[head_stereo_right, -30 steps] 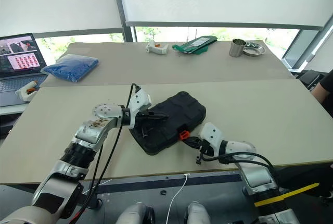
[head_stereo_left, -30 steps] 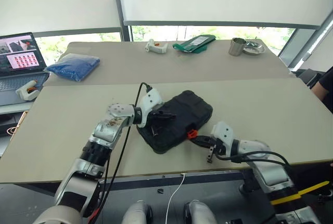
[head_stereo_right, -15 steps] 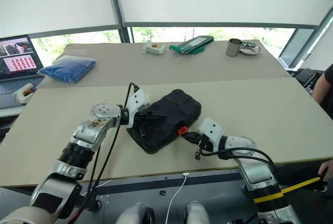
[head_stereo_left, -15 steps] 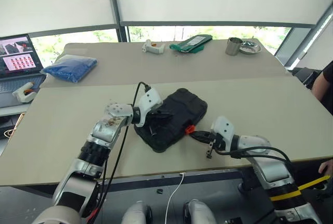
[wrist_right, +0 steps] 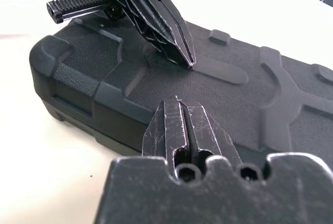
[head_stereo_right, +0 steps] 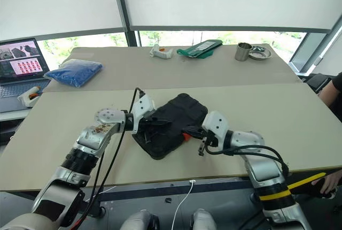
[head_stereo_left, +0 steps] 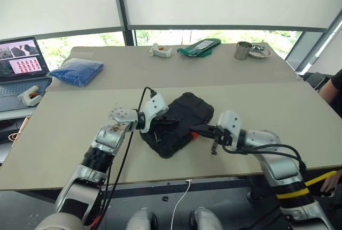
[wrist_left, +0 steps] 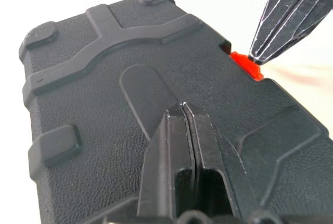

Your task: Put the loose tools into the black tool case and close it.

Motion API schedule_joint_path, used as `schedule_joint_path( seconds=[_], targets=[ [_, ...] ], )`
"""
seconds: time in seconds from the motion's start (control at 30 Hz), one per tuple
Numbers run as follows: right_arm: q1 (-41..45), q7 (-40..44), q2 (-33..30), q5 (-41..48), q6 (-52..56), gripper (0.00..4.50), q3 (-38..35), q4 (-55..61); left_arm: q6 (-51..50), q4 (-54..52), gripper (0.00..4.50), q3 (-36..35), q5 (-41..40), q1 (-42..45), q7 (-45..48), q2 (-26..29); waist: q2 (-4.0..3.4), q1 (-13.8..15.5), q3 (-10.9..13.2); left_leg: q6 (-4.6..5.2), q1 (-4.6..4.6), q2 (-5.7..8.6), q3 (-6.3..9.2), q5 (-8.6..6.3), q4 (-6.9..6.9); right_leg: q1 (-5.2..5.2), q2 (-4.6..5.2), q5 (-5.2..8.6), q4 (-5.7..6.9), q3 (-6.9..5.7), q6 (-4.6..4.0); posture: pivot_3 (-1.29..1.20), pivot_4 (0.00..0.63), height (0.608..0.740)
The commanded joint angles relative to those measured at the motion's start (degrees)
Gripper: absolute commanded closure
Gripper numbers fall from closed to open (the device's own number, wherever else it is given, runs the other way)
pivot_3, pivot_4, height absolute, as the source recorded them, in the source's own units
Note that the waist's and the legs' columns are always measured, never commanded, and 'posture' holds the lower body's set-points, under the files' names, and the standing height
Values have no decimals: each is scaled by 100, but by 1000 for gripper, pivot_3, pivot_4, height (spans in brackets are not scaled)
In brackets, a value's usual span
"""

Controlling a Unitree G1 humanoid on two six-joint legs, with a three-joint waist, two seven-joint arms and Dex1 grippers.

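I see the case [head_stereo_left: 180,123] lying shut on the near desk [head_stereo_left: 69,133]. My left hand [wrist_left: 183,110] has its fingers pressed together, tips on the lid. My right hand [head_stereo_left: 195,130], fingers together too, sits just beside the orange latch [wrist_left: 245,65]. Farther back lies a blue bag [head_stereo_left: 79,71].

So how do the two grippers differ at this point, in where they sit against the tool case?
The left gripper presses its tip down on the lid of the tool case, near the middle. The right gripper sits at the case's edge, its tip at the orange latch, not on the lid. They point toward each other from opposite sides. Both are shut and hold nothing.
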State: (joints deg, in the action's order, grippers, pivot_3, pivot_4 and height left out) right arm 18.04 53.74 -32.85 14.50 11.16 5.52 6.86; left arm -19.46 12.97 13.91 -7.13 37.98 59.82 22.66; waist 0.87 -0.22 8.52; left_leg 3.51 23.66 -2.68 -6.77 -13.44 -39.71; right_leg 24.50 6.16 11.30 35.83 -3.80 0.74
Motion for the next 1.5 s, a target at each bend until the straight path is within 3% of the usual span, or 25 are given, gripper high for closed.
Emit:
schedule_joint_path(
  seconds=[0.03, 0.2, 0.67, 0.9, 0.93, 1.07, 1.23, 1.33, 1.4, 1.5],
  targets=[
    [-184, 95, -289, 185, 327, 4500, -247, 294, -59, 418, 4432, 295, 154, -368, 179, 96, 0, 7, -3, 0, -4, 0, 0, -2, 0, -4, 0, 1, -1, 0, -1, 0, 150, 740],
    [-281, -34, -283, -74, 412, 4500, -52, 58, 3, 457, 4432, 287, 166, -369, 225, 120, -3, -20, -10, -7, -29, -3, -1, -10, 5, -18, -2, 34, -2, 0, -4, 0, 150, 740],
    [736, -246, 725, -494, -46, 4500, 403, -1257, -20, 304, 4432, 300, 160, -468, 138, 81, -5, -86, -17, -9, -45, -8, -2, -11, 6, -21, -8, 30, 5, 4, -8, 0, 150, 740],
    [429, 198, 478, -83, -75, 4500, -23, -716, 542, -82, 4432, -546, -465, -773, 150, 52, -7, -81, -18, -11, -32, -7, -4, -12, 11, -8, -5, 22, 3, 6, 4, 0, 150, 740],
    [343, 223, 392, 22, -59, 4500, -188, -619, 756, -203, 3930, -732, -589, -859, 193, 106, -7, -84, -17, -11, -29, -7, -4, -12, 16, -2, -4, 22, 3, 8, 3, 0, 150, 740],
    [-150, 520, -149, 302, -477, 3440, -838, -356, 1199, -810, 2849, -1626, -1148, -1388, 470, 701, -1, -79, -14, -19, -33, -7, -9, -16, 50, 8, -7, 14, -2, 12, -33, 0, 150, 740],
    [-882, 1240, -620, 657, -1639, 1710, -1568, -533, 1294, -1268, 1009, -2480, -1072, -2722, 383, 1825, 13, -48, -4, -34, -25, -6, -7, -15, 85, 26, -8, 36, -7, 5, -40, 0, 150, 740],
    [-1270, 1612, -828, 781, -2009, 516, -1809, -751, 1578, -1319, 0, -2992, -1059, -3416, 198, 2068, 15, -40, 1, -37, -24, -3, -11, -20, 87, 29, -1, 46, -9, 8, -32, 0, 150, 740],
    [-1417, 1667, -944, 802, -2006, 24, -1879, -803, 1862, -1220, 0, -3210, -976, -3678, 58, 2121, 20, 5, 11, -37, -20, -2, -11, -20, 85, 30, 5, 69, -14, 7, 4, 0, 150, 740],
    [-1527, 1658, -995, 773, -2193, 24, -1962, -957, 2216, -1006, 0, -3431, -938, -3954, -105, 2079, 27, 72, 16, -66, -17, -2, -11, -35, 81, 38, 17, 84, -14, 1, -41, 0, 150, 740]
  ],
)
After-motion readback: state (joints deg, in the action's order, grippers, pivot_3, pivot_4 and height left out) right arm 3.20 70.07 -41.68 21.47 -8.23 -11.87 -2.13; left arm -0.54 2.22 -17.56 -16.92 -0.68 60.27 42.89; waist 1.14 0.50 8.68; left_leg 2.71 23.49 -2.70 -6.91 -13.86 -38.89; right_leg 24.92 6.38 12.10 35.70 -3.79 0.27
